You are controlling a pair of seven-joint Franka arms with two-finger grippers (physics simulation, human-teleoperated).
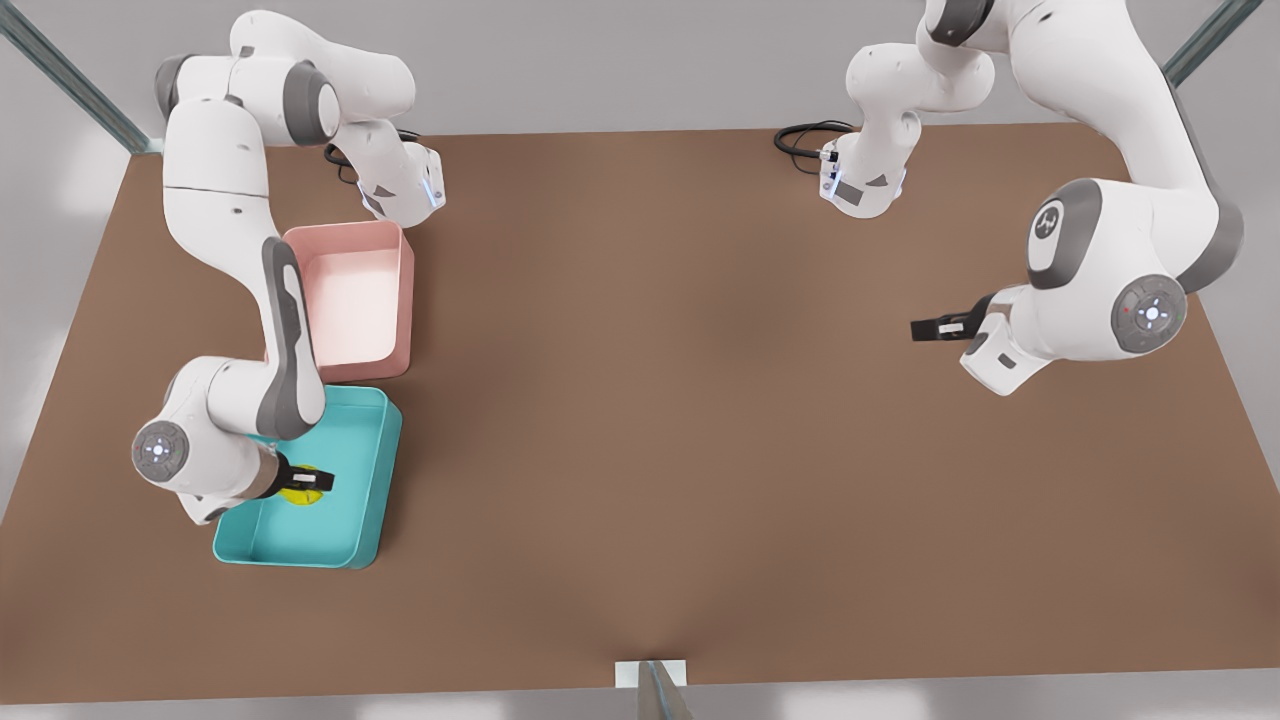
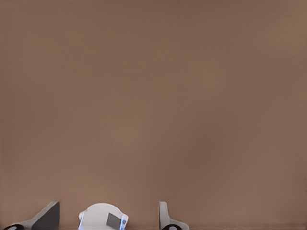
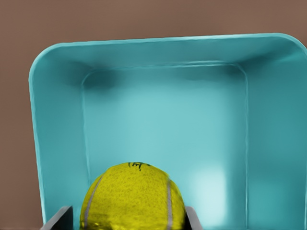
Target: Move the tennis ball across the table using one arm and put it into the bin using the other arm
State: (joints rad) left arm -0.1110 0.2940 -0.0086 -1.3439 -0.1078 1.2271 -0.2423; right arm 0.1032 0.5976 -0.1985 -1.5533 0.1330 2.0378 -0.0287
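The yellow-green tennis ball (image 1: 299,489) (image 3: 132,196) is over the inside of the teal bin (image 1: 372,470) (image 3: 57,120), near the front view's left. My right gripper (image 1: 310,481) (image 3: 127,218) is open around it, a dark finger on each side. How far the ball is above the bin floor I cannot tell. My left gripper (image 1: 938,327) (image 2: 106,213) waits open over bare brown table (image 1: 650,400) (image 2: 153,96) at the front view's right, with nothing between its fingers.
A pink tub (image 1: 408,300) stands right behind the teal bin, touching or nearly touching it. A black cable (image 1: 800,138) loops at the table's far edge. A small white bracket (image 1: 650,675) sits at the near edge.
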